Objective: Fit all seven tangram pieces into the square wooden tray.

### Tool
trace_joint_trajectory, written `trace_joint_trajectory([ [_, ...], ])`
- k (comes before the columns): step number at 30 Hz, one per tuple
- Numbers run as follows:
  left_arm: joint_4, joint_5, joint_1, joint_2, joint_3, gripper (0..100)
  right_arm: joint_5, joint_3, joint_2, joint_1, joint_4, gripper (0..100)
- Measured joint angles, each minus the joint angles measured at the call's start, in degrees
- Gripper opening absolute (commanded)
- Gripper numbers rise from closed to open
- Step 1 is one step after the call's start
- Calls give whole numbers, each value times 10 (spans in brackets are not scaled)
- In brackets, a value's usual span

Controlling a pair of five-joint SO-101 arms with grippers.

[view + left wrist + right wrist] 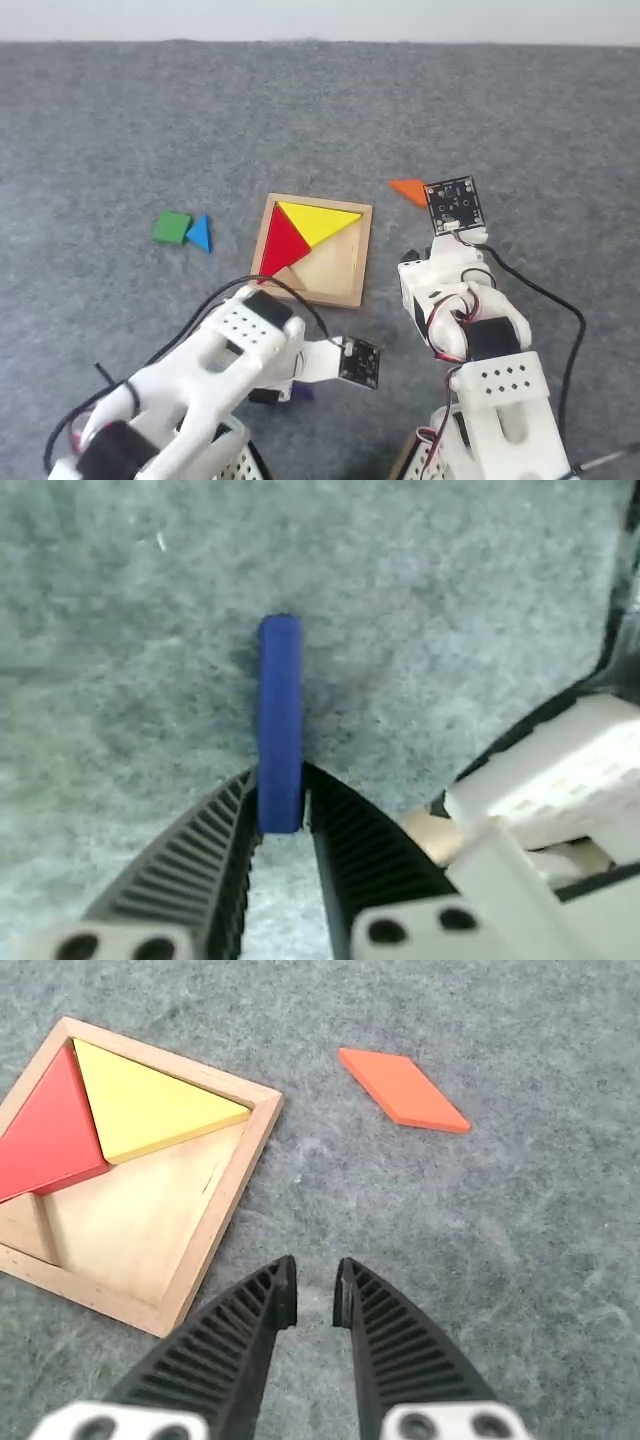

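- Your left gripper is closed on a blue piece. The piece stands on its thin edge on the grey table cloth, and the two ribbed fingers press its near end from both sides.
- In the high view this piece lies under the left arm, close to the near corner of the tray but apart from it. The arm hides most of it there, so I cannot say which shape it is.
- Your right gripper holds nothing. Its fingers are only a little apart, with a narrow gap between the tips, and it hangs over the cloth just beside the tray's right edge.
- The square wooden tray lies in the middle of the table. A red triangle and a yellow triangle sit in it, touching along one side, and a small wood-coloured piece lies in its near left corner; the rest of its floor is bare wood.
- An orange parallelogram lies flat on the cloth, beyond the right gripper and to the right of the tray.
- A green square and a small blue triangle lie side by side, well to the left of the tray.
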Motion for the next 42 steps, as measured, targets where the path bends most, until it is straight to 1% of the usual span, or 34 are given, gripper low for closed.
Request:
trace_joint_trajectory([
  [1, -3, 0, 0, 14, -6, 12, 0, 0, 0, 0, 0, 86],
  [5, -14, 46, 1, 19, -11, 12, 0, 0, 0, 0, 0, 86],
  [10, -20, 64, 1, -31, -11, 12, 0, 0, 0, 0, 0, 86],
  [13, 6, 77, 1, -91, -17, 12, 0, 0, 0, 0, 0, 86],
  [16, 50, 83, -1, -167, -36, 12, 0, 0, 0, 0, 0, 86],
  [18, 67, 85, -18, -222, -52, 12, 0, 0, 0, 0, 0, 86],
  [20, 56, 103, -48, -276, -65, 12, 0, 0, 0, 0, 0, 86],
  [22, 13, 132, -93, -311, -68, 12, 0, 0, 0, 0, 0, 86],
  [24, -46, 159, -135, -316, -68, 12, 0, 0, 0, 3, 0, 86],
  [26, -105, 193, -148, -301, -68, 12, 0, 0, 0, 3, 0, 86],
  [28, -156, 227, -149, -258, -68, 12, 0, 0, 0, 3, 0, 86],
  [32, -218, 293, -131, -128, -105, 12, 0, 0, 0, 3, 0, 86],
  [35, -239, 334, -123, -14, -171, 12, 0, 0, 0, 3, 0, 86],
  [37, -244, 349, -115, 61, -208, 12, 0, 0, 0, 3, 0, 86],
  [40, -247, 367, -98, 153, -239, 12, 0, 0, 0, 3, 0, 86],
  [42, -248, 371, -84, 185, -245, 13, 0, 0, 0, 3, 0, 86],
])
